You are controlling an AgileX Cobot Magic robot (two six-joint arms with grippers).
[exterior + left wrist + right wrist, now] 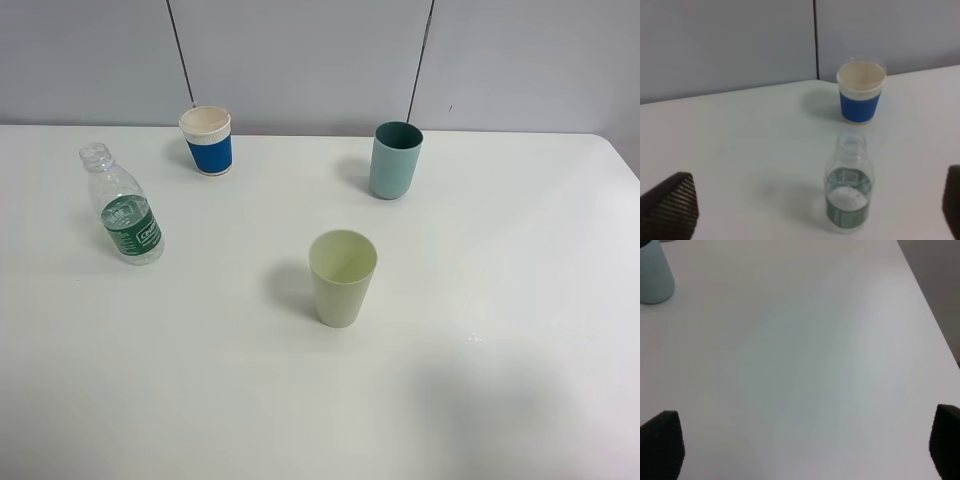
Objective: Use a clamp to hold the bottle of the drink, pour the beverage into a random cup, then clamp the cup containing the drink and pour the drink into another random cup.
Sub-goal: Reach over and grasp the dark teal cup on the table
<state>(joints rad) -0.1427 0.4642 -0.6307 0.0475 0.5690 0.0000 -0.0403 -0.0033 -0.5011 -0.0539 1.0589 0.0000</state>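
Observation:
A clear plastic bottle (125,210) with a green label and no cap stands upright at the table's left; it also shows in the left wrist view (848,197), holding some liquid. A white paper cup with a blue sleeve (207,140) (860,91) stands behind it. A teal cup (396,160) stands at the back centre-right, and its base shows in the right wrist view (652,275). A pale green cup (342,277) stands in the middle. All three cups look empty. My left gripper (810,207) is open, short of the bottle. My right gripper (804,442) is open over bare table.
The white table (500,300) ends at a right edge (932,315) near my right gripper. A grey panelled wall (300,50) runs along the back, with two thin dark seams between its panels. Neither arm shows in the exterior high view.

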